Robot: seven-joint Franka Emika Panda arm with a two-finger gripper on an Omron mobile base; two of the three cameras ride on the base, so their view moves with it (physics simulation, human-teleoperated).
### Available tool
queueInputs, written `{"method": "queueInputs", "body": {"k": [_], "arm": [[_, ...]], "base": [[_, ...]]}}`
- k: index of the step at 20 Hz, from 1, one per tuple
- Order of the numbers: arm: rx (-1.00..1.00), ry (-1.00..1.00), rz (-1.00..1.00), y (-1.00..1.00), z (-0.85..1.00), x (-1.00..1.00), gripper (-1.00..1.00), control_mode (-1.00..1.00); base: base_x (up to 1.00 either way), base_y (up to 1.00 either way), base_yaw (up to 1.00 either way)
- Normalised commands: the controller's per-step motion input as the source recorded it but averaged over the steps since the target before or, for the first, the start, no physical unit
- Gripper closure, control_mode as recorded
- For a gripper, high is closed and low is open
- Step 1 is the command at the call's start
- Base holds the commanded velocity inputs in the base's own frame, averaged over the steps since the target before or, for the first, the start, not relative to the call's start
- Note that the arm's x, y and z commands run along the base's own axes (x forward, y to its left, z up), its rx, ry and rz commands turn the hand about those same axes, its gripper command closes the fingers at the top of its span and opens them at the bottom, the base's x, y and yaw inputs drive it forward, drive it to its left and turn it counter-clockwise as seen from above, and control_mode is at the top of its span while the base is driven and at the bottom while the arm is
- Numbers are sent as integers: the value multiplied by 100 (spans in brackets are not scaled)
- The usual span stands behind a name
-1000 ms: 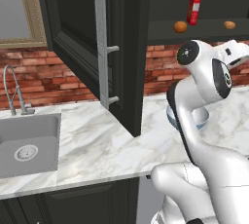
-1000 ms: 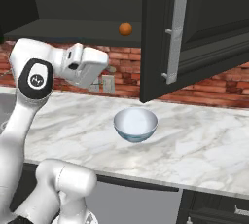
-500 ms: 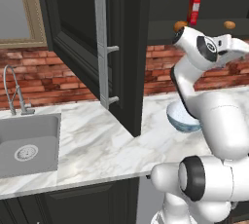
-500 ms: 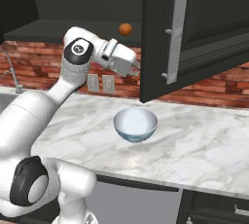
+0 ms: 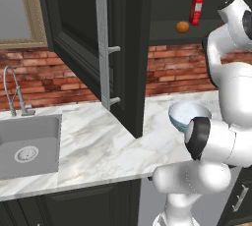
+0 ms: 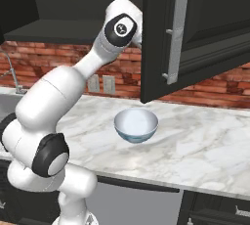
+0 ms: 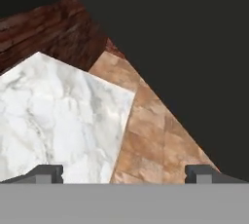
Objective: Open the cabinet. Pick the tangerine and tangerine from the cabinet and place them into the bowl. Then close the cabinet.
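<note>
Left base view: the cabinet (image 5: 123,48) stands open, its door swung out over the counter (image 5: 93,141), with the silver bar handle (image 5: 104,38) on the door's edge. On the shelf inside, one tangerine (image 5: 182,27) sits just beside a tall red carton (image 5: 197,7). The bowl (image 5: 186,115) rests on the marble counter below the shelf, partly hidden by the arm, and it holds nothing visible. A sink (image 5: 27,144) with a faucet (image 5: 15,90) lies well to the left.

Right base view: the bowl (image 6: 136,124) sits under the open door (image 6: 195,28), its white interior bare.

Hand view: the gripper (image 7: 124,174) is spread wide, fingertips (image 7: 46,173) far apart, nothing between them, above the counter edge and the floor.
</note>
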Motion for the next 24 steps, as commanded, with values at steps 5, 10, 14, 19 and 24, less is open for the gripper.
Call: {"method": "queueInputs", "body": {"k": [5,10,14,19,24], "arm": [[2,-18,-11,-92,-13,0,-100,-100],[0,-21,-10,-100,-20,0,-100,-100],[2,-30,-5,-87,-3,-15,-100,-100],[-8,-40,-14,59,31,-25,-100,-100],[-19,-31,-3,88,75,-17,-100,-100]], "base": [[0,0,0],[0,0,0],[0,0,0],[0,0,0],[0,0,0]]}}
